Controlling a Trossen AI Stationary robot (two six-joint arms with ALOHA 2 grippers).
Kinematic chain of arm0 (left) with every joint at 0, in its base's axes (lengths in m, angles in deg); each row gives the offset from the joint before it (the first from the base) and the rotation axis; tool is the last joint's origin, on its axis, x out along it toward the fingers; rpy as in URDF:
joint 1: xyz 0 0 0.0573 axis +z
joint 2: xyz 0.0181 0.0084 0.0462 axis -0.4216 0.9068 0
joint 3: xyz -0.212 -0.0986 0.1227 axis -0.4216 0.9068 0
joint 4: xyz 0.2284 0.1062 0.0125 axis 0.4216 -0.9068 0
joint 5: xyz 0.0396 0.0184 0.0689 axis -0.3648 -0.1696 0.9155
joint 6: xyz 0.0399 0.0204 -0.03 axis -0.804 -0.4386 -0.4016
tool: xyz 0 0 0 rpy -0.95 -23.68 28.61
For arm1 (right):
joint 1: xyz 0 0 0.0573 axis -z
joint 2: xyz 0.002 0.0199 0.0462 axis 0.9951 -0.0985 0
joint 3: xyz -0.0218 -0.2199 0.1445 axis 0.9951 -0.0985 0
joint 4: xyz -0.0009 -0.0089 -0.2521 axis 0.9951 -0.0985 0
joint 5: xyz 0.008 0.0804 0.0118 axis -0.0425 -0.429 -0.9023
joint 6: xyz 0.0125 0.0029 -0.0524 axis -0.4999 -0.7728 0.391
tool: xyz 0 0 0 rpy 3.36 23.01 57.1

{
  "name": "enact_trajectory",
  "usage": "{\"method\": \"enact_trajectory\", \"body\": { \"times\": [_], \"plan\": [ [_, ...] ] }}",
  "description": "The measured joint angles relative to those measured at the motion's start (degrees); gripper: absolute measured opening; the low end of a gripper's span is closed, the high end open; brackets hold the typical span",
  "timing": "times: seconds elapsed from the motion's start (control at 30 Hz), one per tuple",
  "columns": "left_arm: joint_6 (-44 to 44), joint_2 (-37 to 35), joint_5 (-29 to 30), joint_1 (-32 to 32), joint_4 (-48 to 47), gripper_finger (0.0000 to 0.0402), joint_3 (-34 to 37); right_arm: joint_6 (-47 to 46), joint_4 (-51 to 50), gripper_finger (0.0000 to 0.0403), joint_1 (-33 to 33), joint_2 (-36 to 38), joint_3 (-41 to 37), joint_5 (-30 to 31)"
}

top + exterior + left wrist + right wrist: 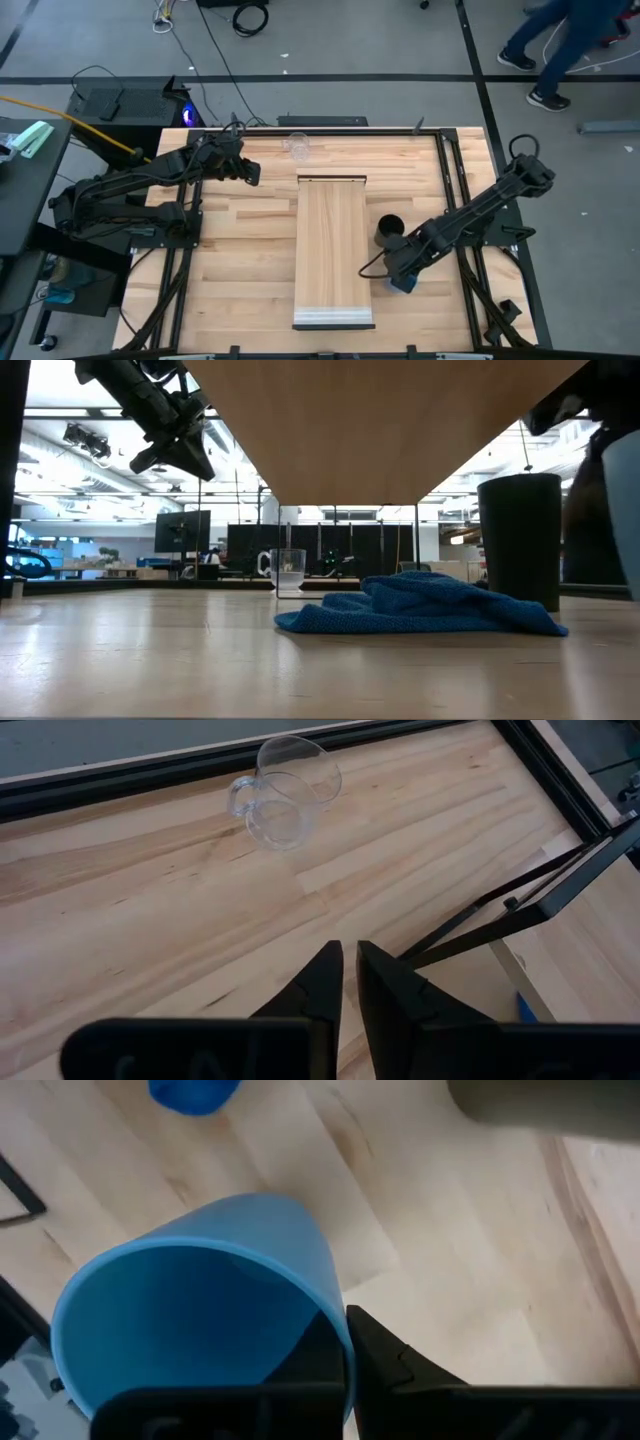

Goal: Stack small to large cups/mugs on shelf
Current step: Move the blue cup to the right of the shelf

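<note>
- In the high view my right claw (402, 279) sits at the lower right of the frame, just right of the shelf (333, 250), and it is clamped on the blue cup (404, 283).
- My right wrist view confirms the grip: the blue cup (200, 1310) fills the lower left of that picture, mouth toward the camera, with one dark finger (385, 1355) pressed against the outside of its rim.
- The black cup (389, 231) stands upright on the desk (250, 240), right of centre in the high view, just beside the shelf's right edge and just above my right claw.
- In the low view the black cup (520, 538) stands tall at the right of the frame, behind a crumpled blue cloth (420, 606) lying low and centre on the desk.
- The clear glass mug (297, 146) stands at the top centre of the high view, near the desk's far edge, just above the shelf's upper end; my left wrist view shows it has a handle (240, 795).
- My left claw (252, 173) hovers in the upper left part of the high view, left of the shelf and apart from the mug, holding nothing; its fingers (320, 985) are together with only a thin slit between them.
- The shelf top carries nothing, and its pale metal strip (333, 318) is at the lower end.
</note>
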Motion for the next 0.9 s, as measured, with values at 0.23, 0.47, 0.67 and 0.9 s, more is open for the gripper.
{"method": "enact_trajectory", "body": {
  "times": [0.23, 0.47, 0.67, 0.9],
  "plan": [
    [0.4, 0.0, 0.0, 0.0, -0.6, 0.0045, 0.0, 4.4, 0.3, 0.0004, 1.8, -2.0, 0.0, -0.9],
    [0.4, 0.0, -0.4, 0.0, -0.6, 0.0041, 0.0, 5.7, 1.1, 0.0015, 2.4, -2.2, 0.0, -1.3],
    [0.4, 0.0, -0.4, 0.0, -0.5, 0.0047, 0.0, 5.0, 1.9, 0.0029, 2.7, -0.3, 0.0, -1.0],
    [0.4, 0.0, -0.4, 0.0, -0.6, 0.0044, 0.0, 5.0, 1.9, 0.0038, 2.7, -0.3, 0.0, -1.1]
  ]
}}
